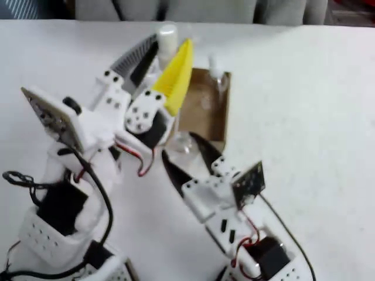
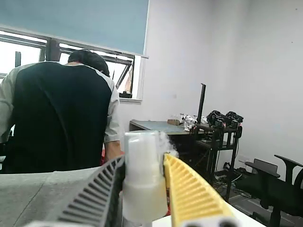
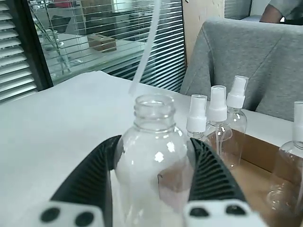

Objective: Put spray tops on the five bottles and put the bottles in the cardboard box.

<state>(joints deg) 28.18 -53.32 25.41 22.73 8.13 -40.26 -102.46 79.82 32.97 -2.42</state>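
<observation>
My left gripper, with one grey and one yellow finger, is shut on a white spray top held high over the far side of the cardboard box. The top's thin dip tube hangs down to just above a clear bottle's open neck. That open bottle stands upright at the box's near edge, with my right gripper's black fingers shut on its body. Several clear bottles with white spray tops stand in the box.
The white table stretches open to the right of the box. A grey chair back stands behind the table's far edge. Both arms' bases and cables crowd the near side.
</observation>
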